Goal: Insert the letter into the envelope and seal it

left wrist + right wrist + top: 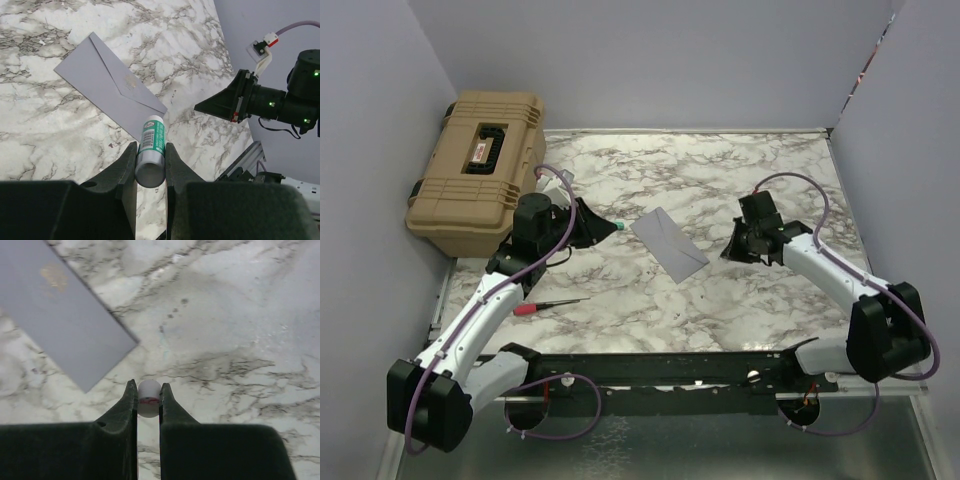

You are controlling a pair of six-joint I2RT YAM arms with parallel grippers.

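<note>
1. Grey-lilac envelope (pixel 668 243): lies flat on marble table (pixel 760 170) at centre of top view, long axis running upper left to lower right, flap side up w/ flap folded down.
2. L gripper (pixel 151 154): fingers clamped on a green-labelled glue stick (pixel 153 131). The stick's white far end is in the air, well above the table and clear of the envelope.
3. R gripper (pixel 148 388): fingers pressed together on a small white cap (pixel 149 402) w/ red ring, lower right of the envelope's corner and apart from it.
4. Tan toolbox (pixel 475 170) at upper left; red-handled screwdriver (pixel 548 305) at lower left, beside L arm.
</note>
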